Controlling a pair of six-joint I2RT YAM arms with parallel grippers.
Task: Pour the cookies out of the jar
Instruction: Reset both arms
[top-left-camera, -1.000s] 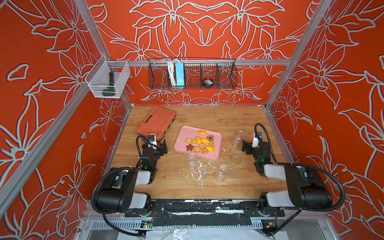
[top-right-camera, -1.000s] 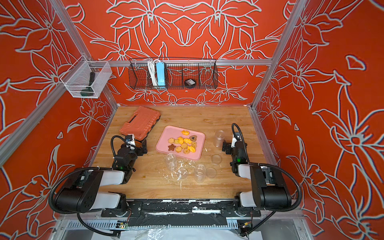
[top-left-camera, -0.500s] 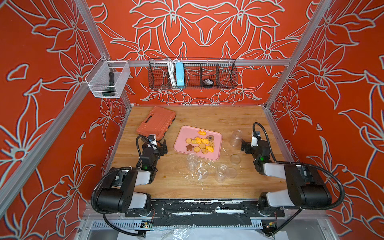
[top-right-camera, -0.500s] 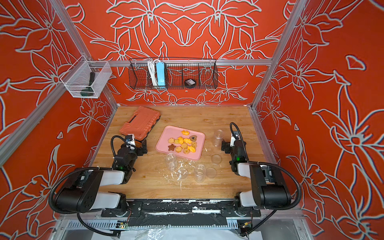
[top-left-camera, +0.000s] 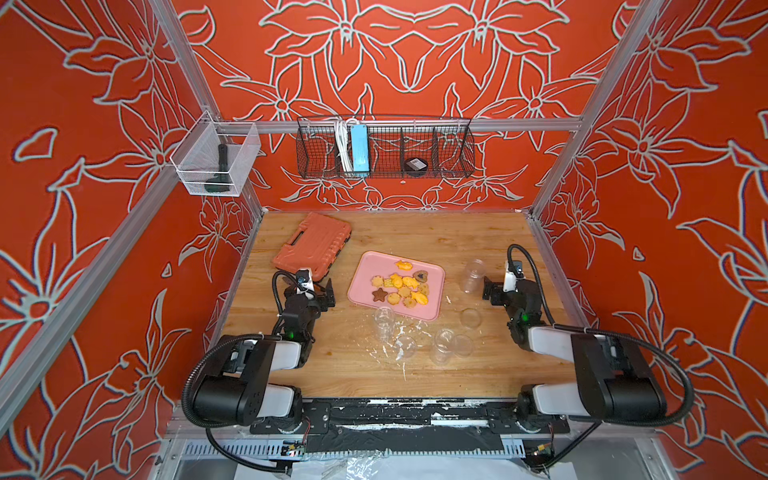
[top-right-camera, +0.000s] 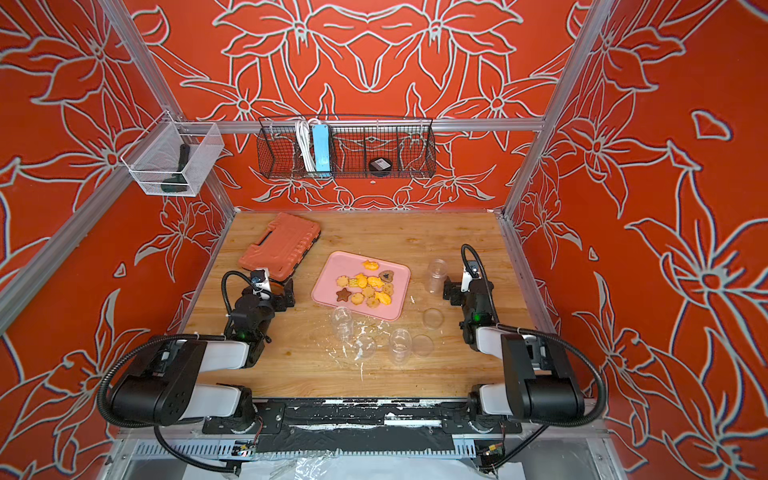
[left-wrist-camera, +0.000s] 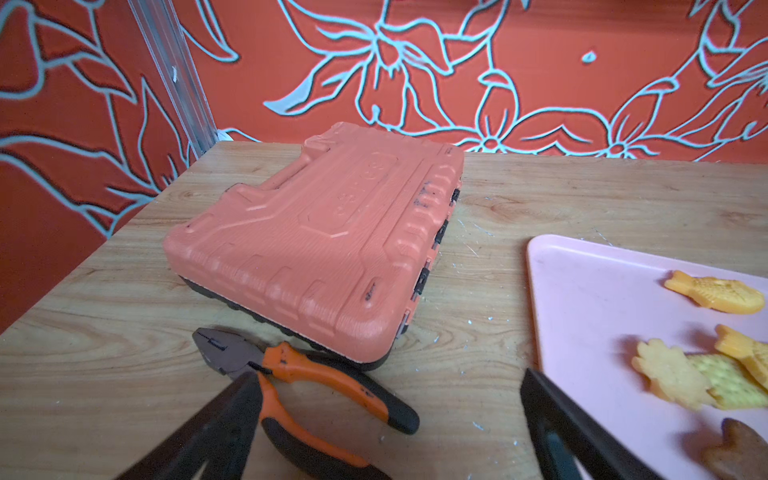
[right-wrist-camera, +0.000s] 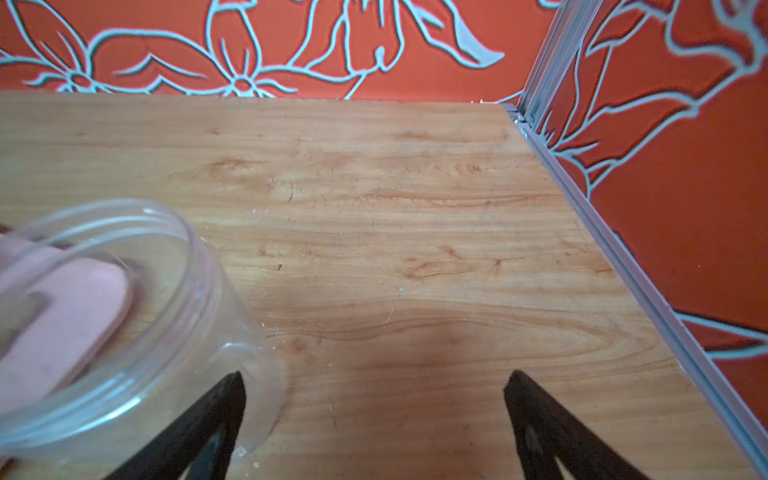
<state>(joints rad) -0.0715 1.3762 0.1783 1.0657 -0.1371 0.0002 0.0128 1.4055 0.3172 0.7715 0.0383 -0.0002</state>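
About 12 small flat cookies (top-left-camera: 397, 281), yellow-orange, tan and dark-brown stars, flowers and fish, already spread across smooth pink rectangular plastic tray (top-left-camera: 362, 270). Looks poured: seemingly nothing left inside clear round plastic jar (right-wrist-camera: 124, 311), upright just beside right gripper (right-wrist-camera: 374, 382), jaws apart, empty. Left gripper (left-wrist-camera: 386, 378) likewise spread wide, holding nothing.

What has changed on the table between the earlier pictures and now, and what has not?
The right gripper edged slightly toward the empty jar, open and holding nothing. Nothing was taken or let go. The left gripper, the cookies on the pink tray and the other jars stayed put.
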